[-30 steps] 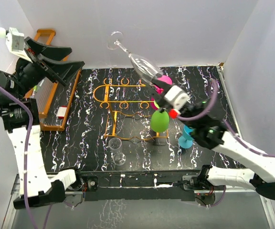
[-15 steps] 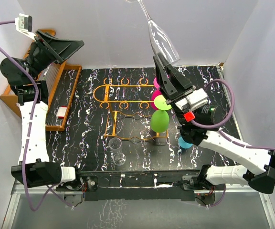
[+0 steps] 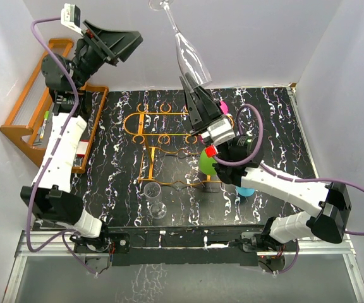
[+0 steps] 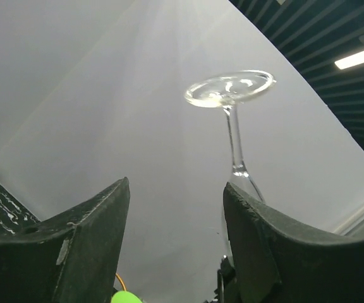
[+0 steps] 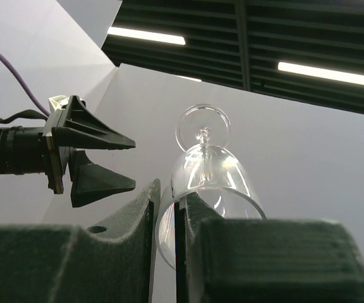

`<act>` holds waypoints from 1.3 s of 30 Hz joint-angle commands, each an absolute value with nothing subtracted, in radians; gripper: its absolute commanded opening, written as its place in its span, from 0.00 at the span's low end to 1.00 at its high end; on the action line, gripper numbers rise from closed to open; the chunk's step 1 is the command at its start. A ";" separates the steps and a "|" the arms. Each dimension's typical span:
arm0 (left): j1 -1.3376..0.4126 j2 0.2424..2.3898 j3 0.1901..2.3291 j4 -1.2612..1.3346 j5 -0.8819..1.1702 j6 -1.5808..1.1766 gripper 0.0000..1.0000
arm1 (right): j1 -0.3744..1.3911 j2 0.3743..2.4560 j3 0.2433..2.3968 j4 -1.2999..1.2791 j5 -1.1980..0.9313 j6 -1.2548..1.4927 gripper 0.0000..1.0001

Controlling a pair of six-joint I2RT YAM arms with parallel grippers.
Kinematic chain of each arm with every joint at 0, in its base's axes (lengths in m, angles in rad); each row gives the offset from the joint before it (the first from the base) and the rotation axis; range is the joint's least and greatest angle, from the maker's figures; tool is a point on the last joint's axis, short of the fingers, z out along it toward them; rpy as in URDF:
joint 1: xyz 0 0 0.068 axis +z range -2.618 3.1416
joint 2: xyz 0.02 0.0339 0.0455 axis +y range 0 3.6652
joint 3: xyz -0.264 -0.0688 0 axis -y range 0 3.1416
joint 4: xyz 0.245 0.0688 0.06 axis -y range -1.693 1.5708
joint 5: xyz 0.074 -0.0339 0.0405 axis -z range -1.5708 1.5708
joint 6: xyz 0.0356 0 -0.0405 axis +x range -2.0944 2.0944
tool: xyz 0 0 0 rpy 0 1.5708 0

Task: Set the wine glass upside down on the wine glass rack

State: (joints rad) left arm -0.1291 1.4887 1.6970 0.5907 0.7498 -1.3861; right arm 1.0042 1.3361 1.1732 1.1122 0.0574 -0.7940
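My right gripper (image 3: pixel 194 91) is shut on the rim of a clear wine glass (image 3: pixel 188 53), one finger inside the bowl and one outside. It holds the glass high above the table, bowl down and foot up. The glass fills the right wrist view (image 5: pixel 210 183), and its foot and stem show in the left wrist view (image 4: pixel 232 120). The orange-gold wire rack (image 3: pixel 163 136) stands on the black marbled table, below and left of the glass. My left gripper (image 3: pixel 120 43) is open and empty, raised high at the back left, facing the glass.
A green glass (image 3: pixel 208 161), pink glasses (image 3: pixel 223 107) and a blue glass (image 3: pixel 245 189) are at the rack's right end. A clear tumbler (image 3: pixel 154 201) stands near the front. A brown wooden shelf (image 3: pixel 40 117) sits at the left.
My right arm has raised the glass a little. My left arm has risen and moved right, its open gripper now closer to the glass.
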 commanded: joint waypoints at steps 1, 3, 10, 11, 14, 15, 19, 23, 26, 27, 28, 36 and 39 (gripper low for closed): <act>-0.180 1.522 1.849 0.562 0.681 -1.360 0.61 | 1.008 1.307 1.171 1.281 0.055 -0.843 0.08; -0.209 1.547 1.891 0.511 0.672 -1.330 0.60 | 1.008 1.308 1.160 1.301 0.051 -0.848 0.08; -0.323 1.594 2.013 0.378 0.660 -1.208 0.63 | 1.007 1.329 1.155 1.321 0.067 -0.884 0.08; -0.333 1.595 2.018 0.372 0.660 -1.199 0.64 | 1.007 1.333 1.156 1.319 0.066 -0.887 0.08; -0.345 1.597 2.026 0.371 0.656 -1.192 0.65 | 1.008 1.345 1.163 1.314 0.067 -0.902 0.08; -0.348 1.598 2.030 0.373 0.654 -1.191 0.66 | 1.008 1.350 1.163 1.313 0.066 -0.910 0.08; -0.368 1.621 2.077 0.350 0.649 -1.167 0.66 | 1.008 1.370 1.161 1.310 0.053 -0.913 0.08; -0.374 1.647 2.119 0.366 0.656 -1.172 0.67 | 1.008 1.388 1.161 1.309 0.048 -0.909 0.08; -0.376 1.669 2.154 0.373 0.650 -1.181 0.68 | 1.008 1.395 1.160 1.311 0.043 -0.909 0.08; -0.377 1.674 2.160 0.375 0.649 -1.182 0.68 | 1.007 1.397 1.159 1.313 0.044 -0.909 0.08; -0.379 1.680 2.163 0.377 0.651 -1.183 0.68 | 1.008 1.399 1.157 1.313 0.042 -0.910 0.08; -0.404 1.705 2.172 0.397 0.664 -1.186 0.54 | 1.008 1.406 1.148 1.313 0.055 -0.920 0.08; -0.417 1.704 2.168 0.400 0.670 -1.176 0.51 | 1.007 1.410 1.143 1.304 0.049 -0.922 0.08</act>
